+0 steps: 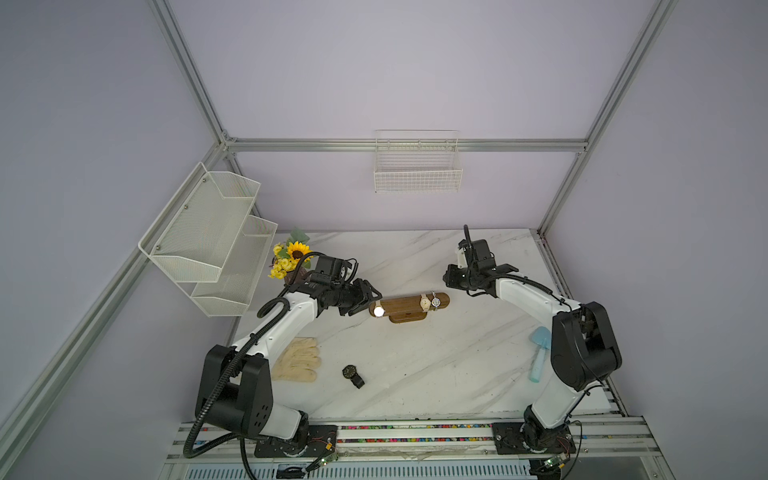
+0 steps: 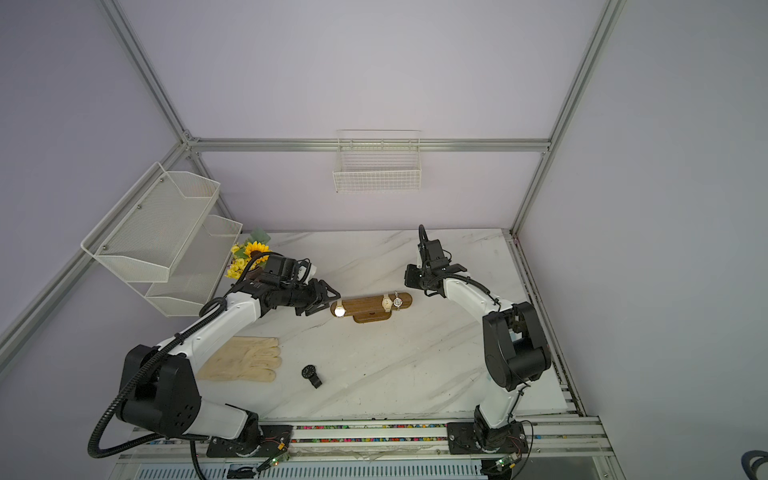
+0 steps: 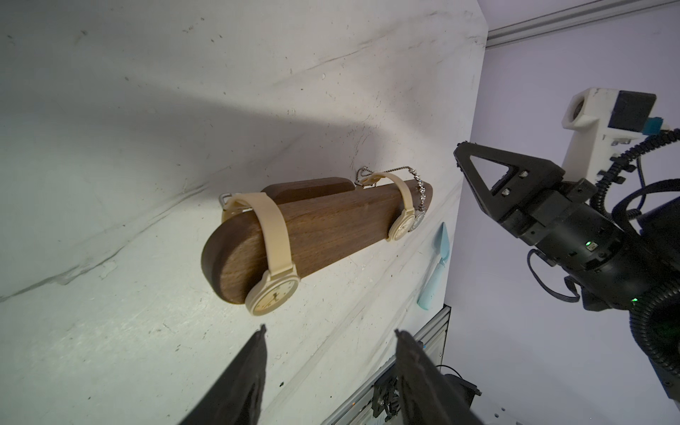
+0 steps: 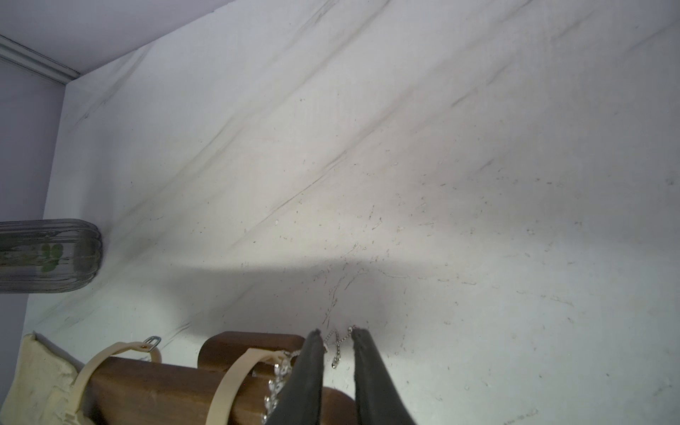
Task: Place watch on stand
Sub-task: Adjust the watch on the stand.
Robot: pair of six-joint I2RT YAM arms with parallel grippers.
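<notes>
The brown wooden stand [image 1: 403,305] [image 3: 331,224], a horizontal bar with rounded ends on a smaller oval base, is standing near the middle of the white marble-patterned tabletop [image 1: 436,374]. Its dark, smooth grain is showing clearly in the left wrist view.

Three watches are hanging around the bar. A beige round-faced watch [image 1: 378,310] [image 3: 274,294] with a matte rubbery strap is sitting at the end nearest the left gripper [image 1: 372,302] [image 3: 330,331], its dial glaring white in both top views. A second beige watch [image 1: 424,302] [image 3: 399,228] and a silver watch on a glittering link chain [image 1: 434,300] [image 4: 276,386] are sitting side by side toward the opposite end. A black round watch [image 1: 352,373] [image 2: 311,374] with a black strap is lying on the tabletop, well apart from the stand, near a pair of cream fabric gloves [image 1: 299,361].

The left arm is reaching forward with its elbow bent. Its gripper is pointing along the bar, just beside the beige round-faced watch, with its black fingers [image 3: 243,375] spread wide and holding nothing.

The right arm is folding inward from the other side. The right gripper [image 1: 448,280] [image 4: 336,333] is hovering near the far end of the bar without touching it. Its tapered black fingers [image 4: 305,368] are standing close together with a narrow gap, gripping nothing, and the loose end of the chain is showing through that gap.
</notes>
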